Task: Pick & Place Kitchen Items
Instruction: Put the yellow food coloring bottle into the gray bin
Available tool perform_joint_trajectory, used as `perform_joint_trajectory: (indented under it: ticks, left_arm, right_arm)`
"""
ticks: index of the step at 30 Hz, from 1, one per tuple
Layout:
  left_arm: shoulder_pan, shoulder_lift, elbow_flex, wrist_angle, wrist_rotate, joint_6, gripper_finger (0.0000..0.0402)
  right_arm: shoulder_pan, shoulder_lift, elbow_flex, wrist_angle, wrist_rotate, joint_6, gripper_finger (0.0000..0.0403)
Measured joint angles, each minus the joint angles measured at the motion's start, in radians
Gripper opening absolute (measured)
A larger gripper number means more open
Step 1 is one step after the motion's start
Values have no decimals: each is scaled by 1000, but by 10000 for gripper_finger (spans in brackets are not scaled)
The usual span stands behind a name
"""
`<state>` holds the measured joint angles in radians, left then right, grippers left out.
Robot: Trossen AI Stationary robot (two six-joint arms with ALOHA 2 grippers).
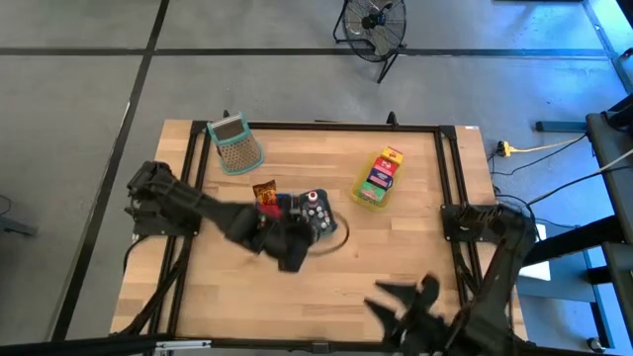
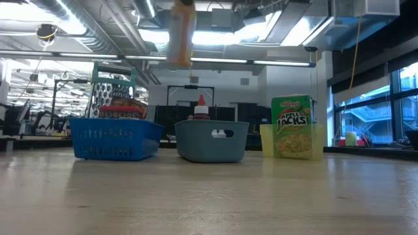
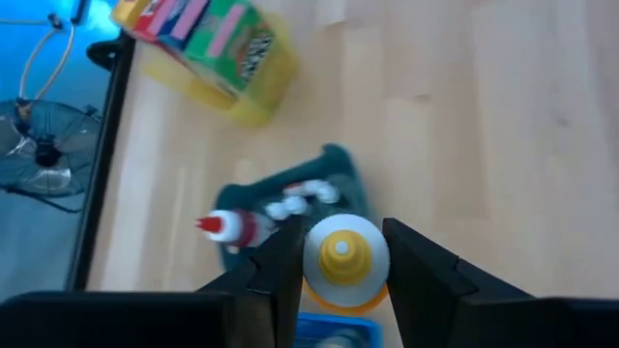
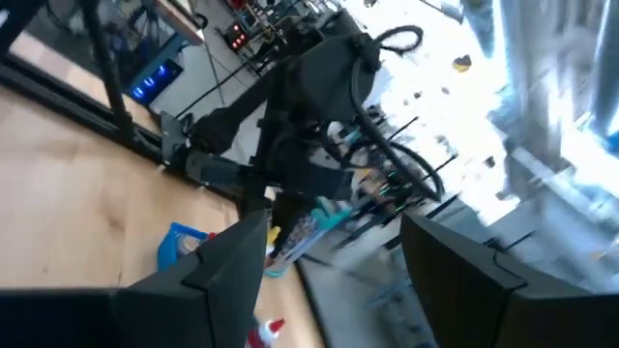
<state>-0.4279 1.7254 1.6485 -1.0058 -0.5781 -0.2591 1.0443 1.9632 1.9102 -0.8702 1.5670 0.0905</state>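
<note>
My left gripper (image 3: pixel 343 244) hangs above the middle of the table (image 1: pixel 285 239), shut on a small yellow-orange squeeze bottle (image 3: pixel 345 259) with a white cap. In the low view the bottle (image 2: pixel 181 32) is high above the trays. Below it stands the grey-blue tray (image 3: pixel 334 179), holding a red-capped bottle (image 3: pixel 227 227) and white round pieces (image 3: pixel 302 196). The yellow tray (image 1: pixel 376 180) holds small cartons (image 3: pixel 208 34). A brown packet (image 1: pixel 263 192) shows beside the arm. My right gripper (image 1: pixel 398 297) is open, moving near the table's near right corner. My left gripper pinches the squeeze bottle between its two fingers (image 3: pixel 280 266), just below the white cap (image 3: pixel 345 249). The fingers point down, and the wrist view looks onto the cap from above. The bottle is lifted clear of the table and hangs upright (image 2: pixel 181 39).
A blue basket (image 2: pixel 114 137) with packets stands on the left in the low view. The green-rimmed box grater (image 1: pixel 235 143) sits near the far left corner. Bare wood (image 1: pixel 237 287) lies toward the near edge. Black frame rails (image 1: pixel 450 188) border the table.
</note>
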Motion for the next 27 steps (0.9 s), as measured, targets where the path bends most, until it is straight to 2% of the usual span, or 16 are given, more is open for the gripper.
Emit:
perform_joint_trajectory:
  ticks: [5,6,7,10,12,17,22,27]
  left_arm:
    - [120,-16,0,20,73,106,120]
    - [140,-17,0,35,91,130,118]
    - [161,-19,0,46,116,148,118]
    - [221,-22,-5,98,230,185,118]
    - [251,-22,-5,108,271,194,120]
    - [309,-22,-14,130,282,199,117]
    - [351,-24,-131,259,340,209,119]
    - [367,-25,-223,348,335,206,120]
  right_arm:
    - [2,-103,0,-618,-115,663,241]
    - [2,-114,-1,-705,-145,774,241]
    - [-6,-127,-14,-694,-161,837,241]
    - [-16,-174,-69,-653,-188,752,241]
    - [-23,-196,-91,-709,-182,781,240]
    - [-23,-305,-186,-702,-169,764,240]
    - [-22,-446,-331,-701,-164,796,240]
    - [-23,-576,-480,-701,-141,880,240]
